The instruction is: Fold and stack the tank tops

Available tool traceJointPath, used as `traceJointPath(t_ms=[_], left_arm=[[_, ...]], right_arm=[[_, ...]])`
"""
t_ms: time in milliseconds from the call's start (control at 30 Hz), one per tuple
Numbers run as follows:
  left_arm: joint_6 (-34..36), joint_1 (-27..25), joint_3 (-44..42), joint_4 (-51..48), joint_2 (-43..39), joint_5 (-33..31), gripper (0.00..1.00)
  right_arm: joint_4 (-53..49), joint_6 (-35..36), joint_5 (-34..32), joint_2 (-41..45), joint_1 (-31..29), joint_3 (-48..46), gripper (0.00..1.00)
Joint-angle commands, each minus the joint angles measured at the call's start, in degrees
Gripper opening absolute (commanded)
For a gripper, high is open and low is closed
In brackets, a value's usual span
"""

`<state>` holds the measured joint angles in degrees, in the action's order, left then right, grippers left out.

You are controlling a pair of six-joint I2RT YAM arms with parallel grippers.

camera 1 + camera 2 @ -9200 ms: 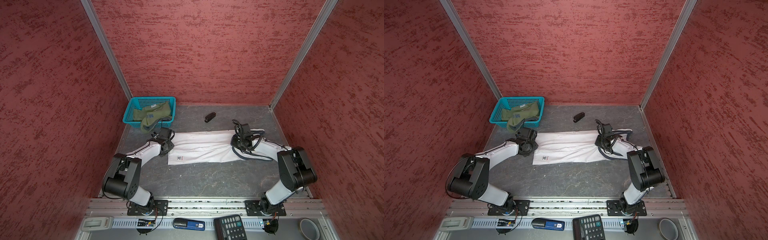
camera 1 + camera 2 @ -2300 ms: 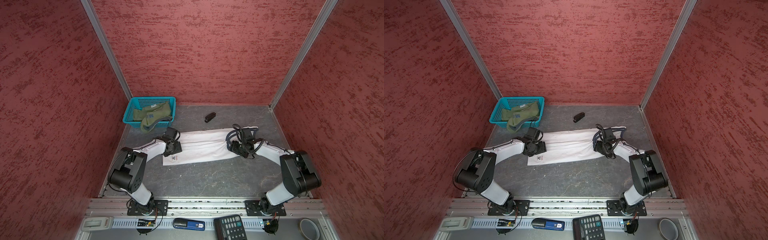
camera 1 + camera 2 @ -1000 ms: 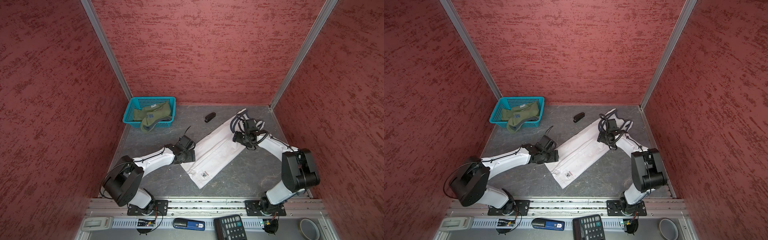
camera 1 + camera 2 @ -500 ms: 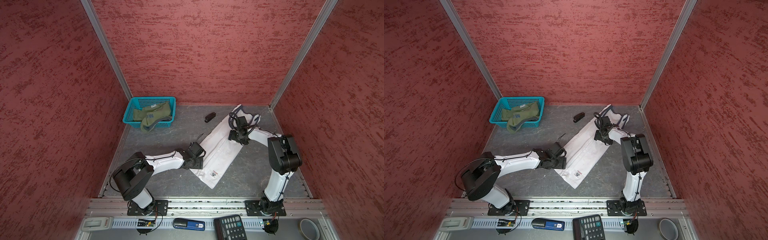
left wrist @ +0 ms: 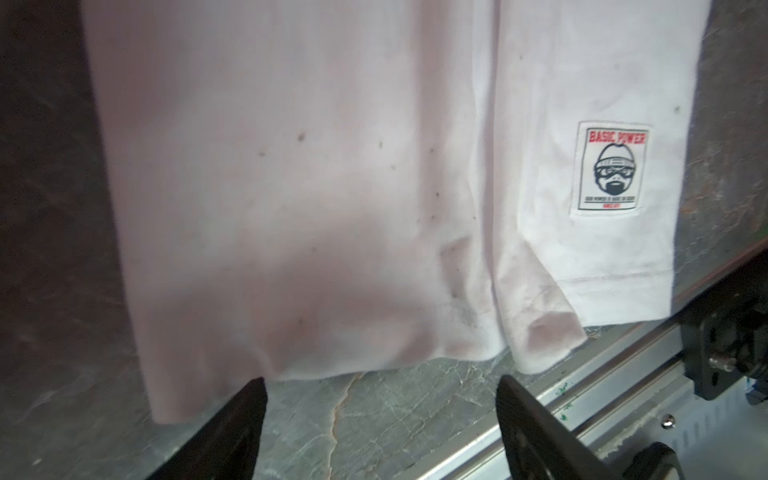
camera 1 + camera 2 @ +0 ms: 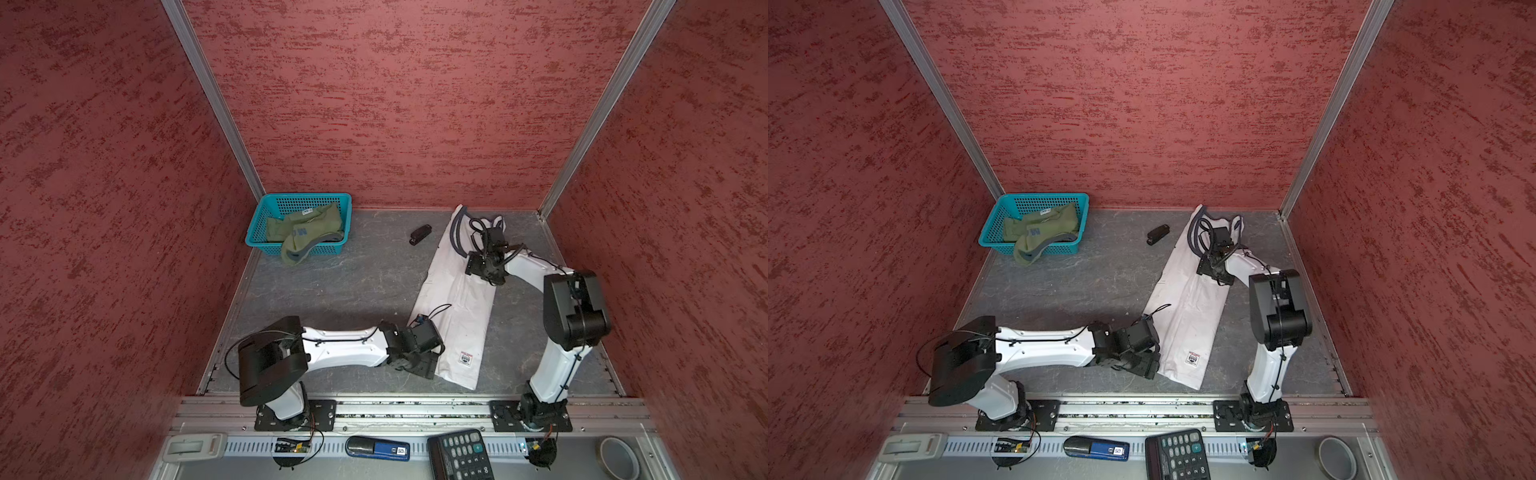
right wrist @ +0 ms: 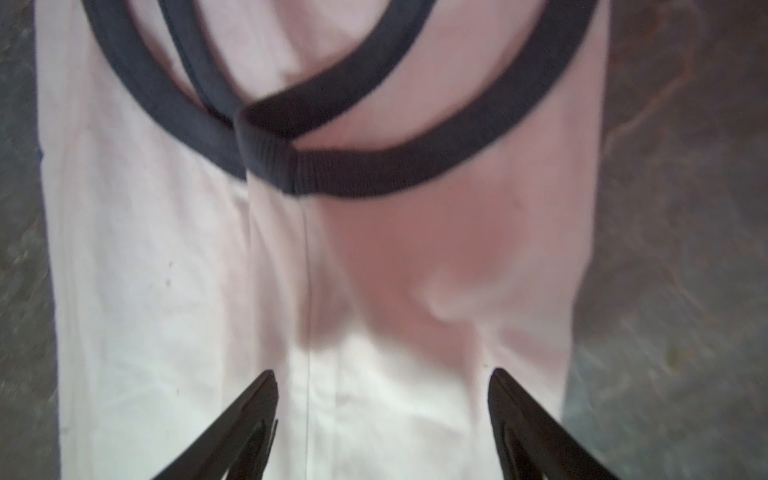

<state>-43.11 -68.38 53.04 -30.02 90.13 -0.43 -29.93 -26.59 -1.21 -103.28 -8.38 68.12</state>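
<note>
- Both top views hang high over the front edge and look steeply down; they share nearly the whole table (image 6: 332,286), from the basket (image 6: 257,220) across
- The left wrist view sits low and close behind the left gripper (image 5: 382,384), facing the hem of the white tank top (image 5: 332,187) and its label (image 5: 609,168) — the front rail (image 5: 602,390) shows at one edge
- The right wrist view sits closer still behind the right gripper (image 7: 382,374), facing the dark trim (image 7: 374,174) at the same top's strap end — slightly blurred
- Both top views show that top whole; each wrist view covers one end
</note>
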Motion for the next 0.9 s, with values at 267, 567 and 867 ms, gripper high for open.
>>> traceJointPath(t_ms=[267,567,867], left_arm=[[-1.07,18.2,-10.64,-0.35,-15.26,5.41,0.85],[-0.01,21.21,-12.08,3.28,-12.62,10.3,0.77],[1.05,20.24,-11.36,3.83,-8.15,11.94,0.73]], right_arm=[[-10.82,-15.94,2.97,38.96,-15.51,-21.86,0.79],[-17.08,-42.19,1.49,54.94,-36.47,-36.98,0.75],[-25.22,-51.37,3.31,62.78,-44.33,-41.3,0.73]])
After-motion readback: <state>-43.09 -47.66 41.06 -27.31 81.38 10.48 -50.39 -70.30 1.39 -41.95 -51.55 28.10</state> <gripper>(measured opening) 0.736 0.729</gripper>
